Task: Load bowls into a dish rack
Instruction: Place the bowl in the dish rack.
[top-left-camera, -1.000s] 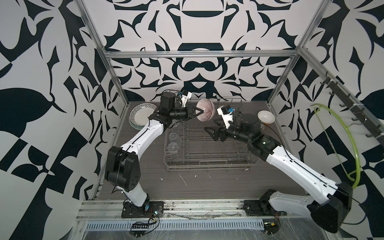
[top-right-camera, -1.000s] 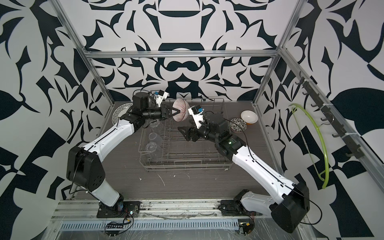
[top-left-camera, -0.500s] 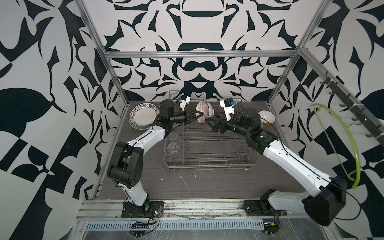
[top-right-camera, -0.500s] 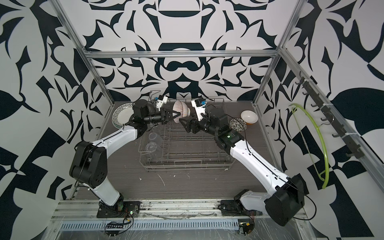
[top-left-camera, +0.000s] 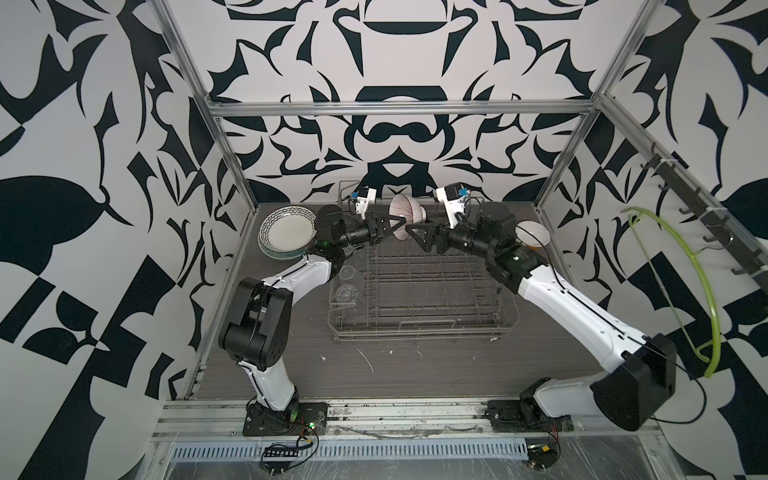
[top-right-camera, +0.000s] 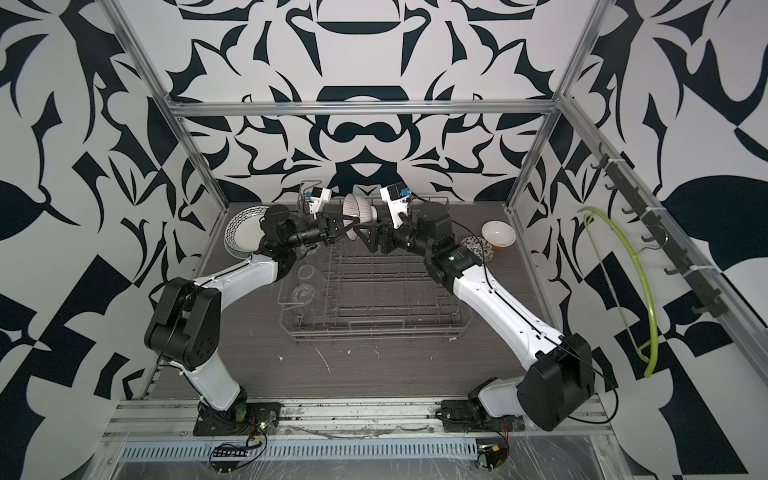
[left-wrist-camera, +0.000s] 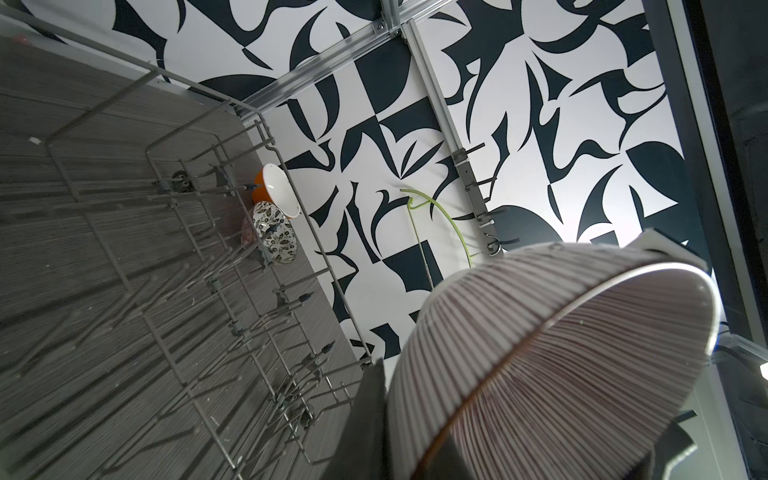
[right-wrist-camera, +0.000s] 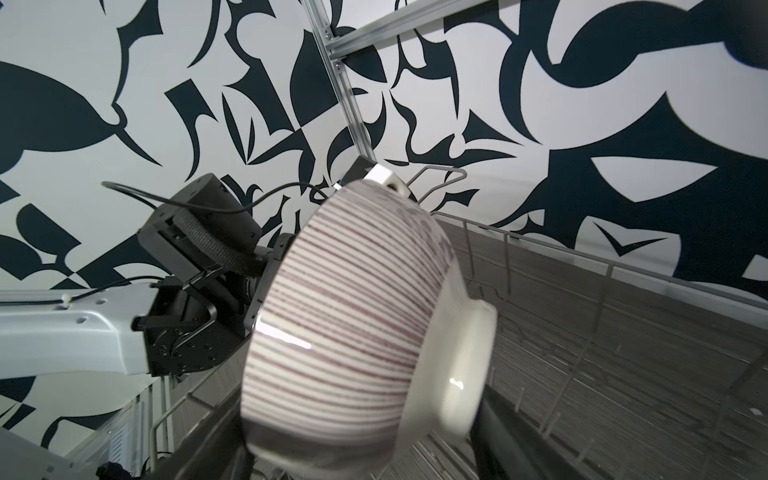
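The pinkish striped bowl (top-left-camera: 405, 210) (top-right-camera: 359, 210) hangs tilted on its side above the far end of the dish rack (top-left-camera: 415, 299) (top-right-camera: 374, 291). My left gripper (top-left-camera: 392, 226) (left-wrist-camera: 411, 449) is shut on its rim, one finger outside the wall and one inside. My right gripper (top-left-camera: 417, 232) (right-wrist-camera: 361, 457) is open, its jaws straddling the bowl (right-wrist-camera: 353, 311) from the foot side; I cannot tell if they touch it. The orange bowl (top-right-camera: 498, 233) (left-wrist-camera: 280, 189) and the floral bowl (top-right-camera: 478, 248) (left-wrist-camera: 276, 239) sit on the table right of the rack.
A stack of plates (top-left-camera: 286, 232) sits at the far left behind my left arm. Two clear glasses (top-left-camera: 347, 286) stand in the rack's left side. Upright tines fill the rack's floor (left-wrist-camera: 166, 291). A green hanger (top-left-camera: 706, 282) hangs on the right wall.
My left gripper has kept the striped bowl over the rack's far end. My right gripper has risen from over the rack and come up around the bowl.
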